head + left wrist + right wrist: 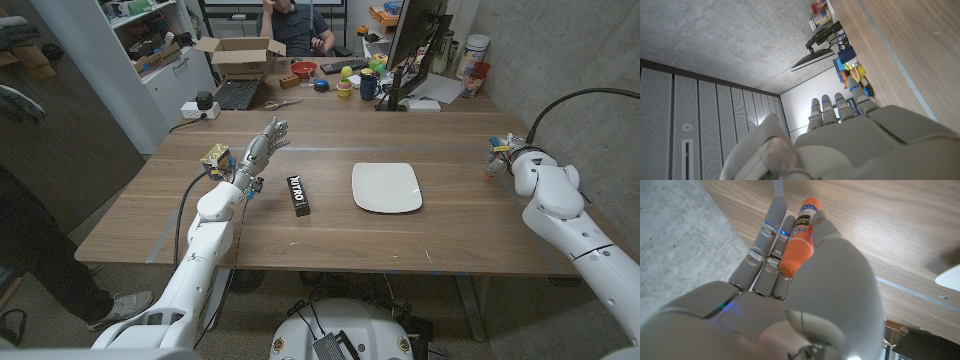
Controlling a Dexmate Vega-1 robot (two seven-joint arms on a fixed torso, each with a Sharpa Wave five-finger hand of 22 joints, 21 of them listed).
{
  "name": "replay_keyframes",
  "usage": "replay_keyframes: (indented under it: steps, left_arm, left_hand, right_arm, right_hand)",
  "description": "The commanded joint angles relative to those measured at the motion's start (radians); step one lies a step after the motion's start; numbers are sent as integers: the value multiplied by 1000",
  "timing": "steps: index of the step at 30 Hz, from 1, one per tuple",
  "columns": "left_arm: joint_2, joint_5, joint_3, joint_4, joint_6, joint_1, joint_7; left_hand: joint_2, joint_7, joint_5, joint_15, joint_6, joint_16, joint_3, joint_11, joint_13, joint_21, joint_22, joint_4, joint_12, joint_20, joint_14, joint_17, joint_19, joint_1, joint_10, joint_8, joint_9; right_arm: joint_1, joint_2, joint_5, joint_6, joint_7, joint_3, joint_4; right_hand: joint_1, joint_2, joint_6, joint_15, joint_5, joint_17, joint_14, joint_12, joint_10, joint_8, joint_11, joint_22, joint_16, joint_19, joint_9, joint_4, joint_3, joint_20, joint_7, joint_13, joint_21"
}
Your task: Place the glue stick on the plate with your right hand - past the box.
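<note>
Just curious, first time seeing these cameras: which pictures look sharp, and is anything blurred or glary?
Head view: evenly lit, sharp; the plate reads bright white. Right wrist view: the glue stick is clear, the right hand softly blurred up close. Left wrist view: the left hand is soft too.

Bare wooden surface (470, 235) between the right hand (497, 152), at the far right edge, and the white plate (386, 187); nothing standing across that stretch. Black box (298, 195) just left of the plate, apart from it, with a narrow strip of open wood between. Left hand (262, 147) raised beyond the box, fingers (822, 113) straight. Clutter along the far edge only.
</note>
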Motion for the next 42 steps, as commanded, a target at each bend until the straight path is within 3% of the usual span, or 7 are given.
replay_keyframes:
  steps: [1,22,42]
  left_arm:
    - [0,-2,0,1,-6,0,-3]
    - [-1,1,3,2,-5,-4,-2]
    - [3,-2,2,-16,3,8,-3]
  left_hand:
    - [0,-5,6,-2,-3,1,-4,-3,4,-3,4,2,1,1,-6,3,2,-7,-1,-3,6]
    - [0,-4,9,-2,-4,3,-8,-3,4,-4,4,1,2,2,-6,3,3,-9,-2,-2,6]
    - [1,-3,11,-2,-4,3,-11,-4,4,-5,4,0,2,0,-6,2,4,-10,-3,-2,6]
  right_arm:
    - [-10,7,-39,25,32,22,-54]
    - [-58,55,-67,97,48,89,-140]
    - [-87,103,-109,193,87,113,-219]
  right_hand:
    - [273,258,10,-122,0,3,113,0,16,-3,7,0,3,9,1,-2,-3,-82,-2,4,9]
    - [277,259,18,-123,0,1,123,0,22,-10,6,-4,3,11,2,-2,-8,-82,-3,10,15]
    - [281,258,21,-122,0,-1,126,-3,23,-18,6,-9,-1,11,6,-1,-13,-81,-2,15,21]
